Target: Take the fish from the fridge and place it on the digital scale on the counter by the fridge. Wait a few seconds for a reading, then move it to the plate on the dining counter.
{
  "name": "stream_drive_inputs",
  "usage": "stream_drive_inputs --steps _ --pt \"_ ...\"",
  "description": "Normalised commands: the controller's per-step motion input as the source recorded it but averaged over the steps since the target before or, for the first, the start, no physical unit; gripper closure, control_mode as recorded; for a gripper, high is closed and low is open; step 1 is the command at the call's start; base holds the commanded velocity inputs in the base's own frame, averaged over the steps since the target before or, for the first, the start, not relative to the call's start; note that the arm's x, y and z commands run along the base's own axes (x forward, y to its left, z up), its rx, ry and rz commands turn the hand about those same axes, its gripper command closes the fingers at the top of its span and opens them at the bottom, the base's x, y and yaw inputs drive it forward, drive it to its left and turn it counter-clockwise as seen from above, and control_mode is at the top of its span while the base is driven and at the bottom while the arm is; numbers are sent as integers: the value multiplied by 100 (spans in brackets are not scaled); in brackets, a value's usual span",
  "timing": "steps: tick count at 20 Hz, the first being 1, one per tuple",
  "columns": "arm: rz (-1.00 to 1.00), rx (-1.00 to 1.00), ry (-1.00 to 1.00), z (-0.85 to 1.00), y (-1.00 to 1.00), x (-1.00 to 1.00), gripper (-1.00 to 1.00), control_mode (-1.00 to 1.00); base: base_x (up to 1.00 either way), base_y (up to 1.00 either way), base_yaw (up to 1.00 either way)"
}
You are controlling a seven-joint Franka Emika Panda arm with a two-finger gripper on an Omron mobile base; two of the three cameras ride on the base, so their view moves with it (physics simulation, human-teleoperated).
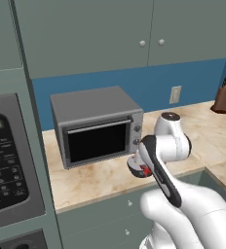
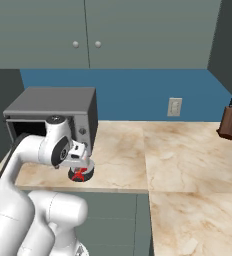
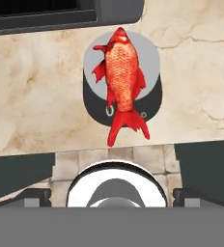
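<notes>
- Fish lies flat on the digital scale, tail hanging past its front edge, just in front of the microwave on the worktop.
- My pincer hangs directly above it, jaws spread wide and empty.
- I judge this is the wait for a reading, so I hold off touching anything.
- For the pickup I'd drop straight down and close across the thick mid-body, not the tail.

I see my gripper hanging over the red fish on the scale, microwave just behind it on the counter.
</notes>
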Motion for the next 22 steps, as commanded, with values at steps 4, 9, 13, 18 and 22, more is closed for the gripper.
stream_drive_inputs --steps 4,9,13,18,22 --pt "2 0 1 -34 0 54 -100 -100 0 0 0" --pt "2 0 2 -41 0 67 -100 -100 0 0 0" --pt "1 0 3 -39 0 62 -100 -100 0 0 0" --pt "2 0 5 -29 0 48 -100 -100 0 0 0" --pt "1 0 6 -25 0 33 -100 -100 0 0 0"
